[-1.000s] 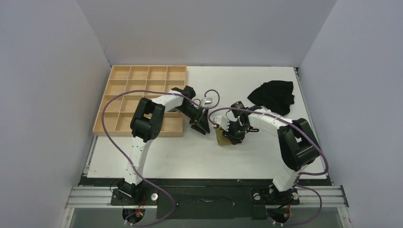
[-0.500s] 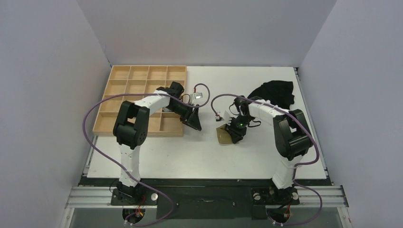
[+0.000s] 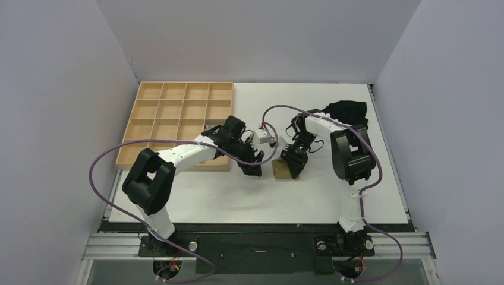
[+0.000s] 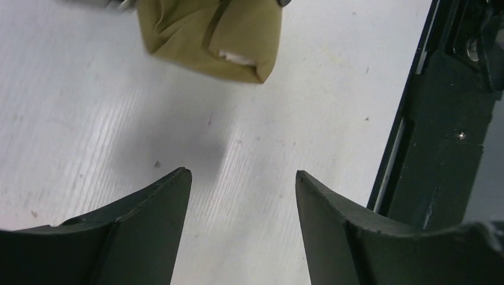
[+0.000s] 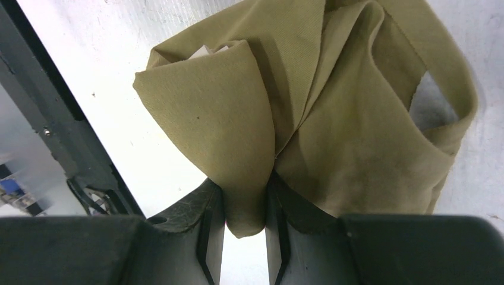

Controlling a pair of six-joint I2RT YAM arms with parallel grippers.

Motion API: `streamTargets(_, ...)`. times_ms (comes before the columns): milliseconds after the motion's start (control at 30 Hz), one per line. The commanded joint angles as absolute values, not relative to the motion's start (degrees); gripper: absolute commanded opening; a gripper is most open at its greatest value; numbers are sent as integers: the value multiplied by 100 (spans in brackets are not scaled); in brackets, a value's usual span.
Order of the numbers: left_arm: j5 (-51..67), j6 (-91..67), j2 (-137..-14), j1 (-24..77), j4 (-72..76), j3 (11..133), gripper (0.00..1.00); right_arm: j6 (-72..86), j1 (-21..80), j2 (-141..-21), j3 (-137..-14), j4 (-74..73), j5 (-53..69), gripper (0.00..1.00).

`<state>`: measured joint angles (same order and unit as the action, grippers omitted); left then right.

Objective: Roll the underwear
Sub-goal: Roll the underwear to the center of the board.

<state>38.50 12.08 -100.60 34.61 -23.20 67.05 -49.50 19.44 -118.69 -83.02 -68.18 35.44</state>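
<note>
1. Far left on the white table, a wooden compartment tray lies flat. The left arm reaches out low across its near right corner.
2. That arm bends at the elbow and stretches right, a purple cable looping off it. The left end effector points down at the table just beside the tray.
3. From the left wrist camera, the left end effector is spread wide with only bare table between its fingers. The underwear lies just ahead, apart from it.
4. Centre: the underwear is an olive-khaki bundle on the table, between the two end effectors, with a bit of cream-white showing at one fold.
5. The right end effector comes down onto it from the far side, the arm folded back sharply on itself.
6. Close up, the right end effector pinches a fold of the underwear between its fingers.
7. Far right, a black garment sits crumpled behind the right arm, partly hidden.
</note>
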Motion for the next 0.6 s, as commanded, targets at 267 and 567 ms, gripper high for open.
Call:
streamTargets(267, 2064, 2308, -10044, 4917, -950, 6792, 66, -5219, 1982, -13300, -9548, -8076, 3221, 7)
streamTargets(567, 1601, 2790, -10563, 5401, -722, 7052, 72, -5356, 1993, -13870, -10237, -8712, 3311, 9)
